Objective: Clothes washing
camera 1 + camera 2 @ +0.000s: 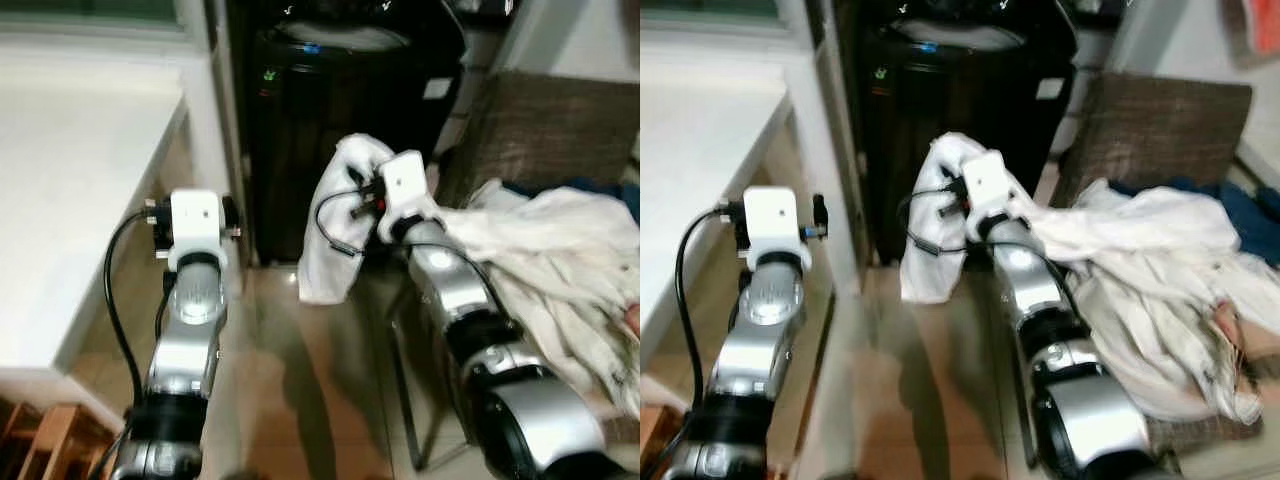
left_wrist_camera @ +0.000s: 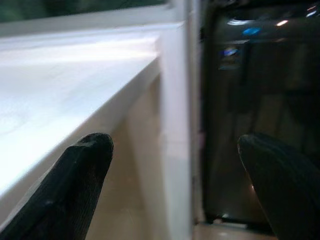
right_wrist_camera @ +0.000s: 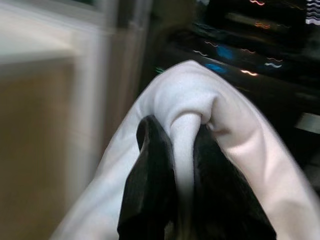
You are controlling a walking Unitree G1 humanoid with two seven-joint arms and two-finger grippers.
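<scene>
My right gripper [image 3: 186,150] is shut on a fold of a white garment [image 1: 335,230], which hangs from it in front of the black washing machine [image 1: 345,110]. The cloth trails back behind my right arm to a heap of white laundry [image 1: 570,270] on a brown chair. In the right wrist view both black fingers [image 3: 152,165] pinch the white fabric [image 3: 200,105]. My left gripper [image 2: 175,165] is open with nothing between its fingers [image 2: 75,180], held beside the white counter [image 1: 70,180] and pointing at the white post beside the machine.
The brown chair [image 1: 1160,125] stands right of the machine, with dark blue cloth [image 1: 1250,215] among the laundry. A white post [image 1: 215,120] separates the counter from the machine. Wooden furniture [image 1: 40,430] sits low at my left. Tiled floor [image 1: 290,380] lies between my arms.
</scene>
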